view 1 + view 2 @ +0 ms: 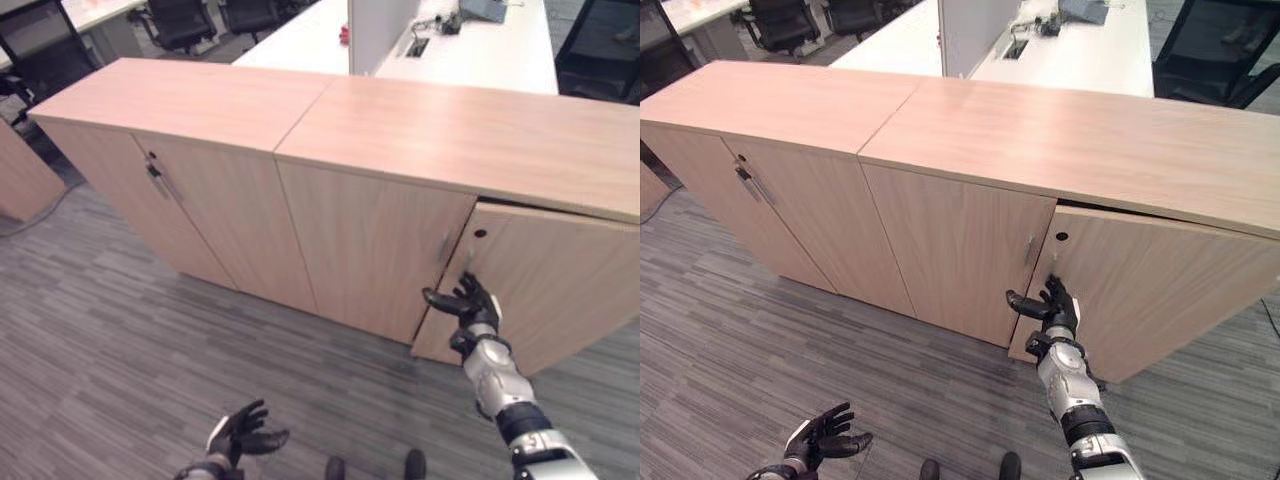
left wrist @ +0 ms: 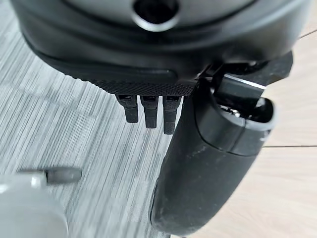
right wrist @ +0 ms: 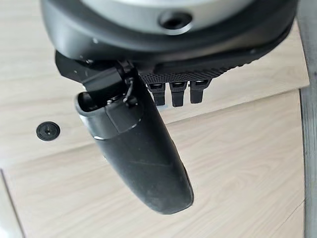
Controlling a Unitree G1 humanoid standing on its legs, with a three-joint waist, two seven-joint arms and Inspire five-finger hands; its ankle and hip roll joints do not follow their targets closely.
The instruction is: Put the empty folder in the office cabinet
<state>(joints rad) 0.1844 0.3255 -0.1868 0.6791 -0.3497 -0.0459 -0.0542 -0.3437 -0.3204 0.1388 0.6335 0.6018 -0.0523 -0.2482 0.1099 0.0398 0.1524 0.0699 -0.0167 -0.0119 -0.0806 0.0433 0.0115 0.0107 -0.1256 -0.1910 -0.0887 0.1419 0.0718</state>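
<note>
The office cabinet (image 1: 300, 110) is a long, low wooden unit with several doors. Its right-hand door (image 1: 560, 290) stands slightly ajar, its free edge swung out from the frame. My right hand (image 1: 468, 303) is open at that edge, just below the round lock (image 1: 480, 234), fingers spread against the wood and thumb (image 3: 138, 158) pointing away. The right wrist view shows the lock (image 3: 48, 131) and the door panel close behind the hand. My left hand (image 1: 243, 432) hangs low over the carpet, open, with nothing in it.
A metal handle (image 1: 158, 180) sits on a closed left door, another handle (image 1: 443, 247) beside the ajar door. White desks (image 1: 500, 45) and black office chairs (image 1: 180, 20) stand behind the cabinet. Grey carpet (image 1: 150, 350) lies in front.
</note>
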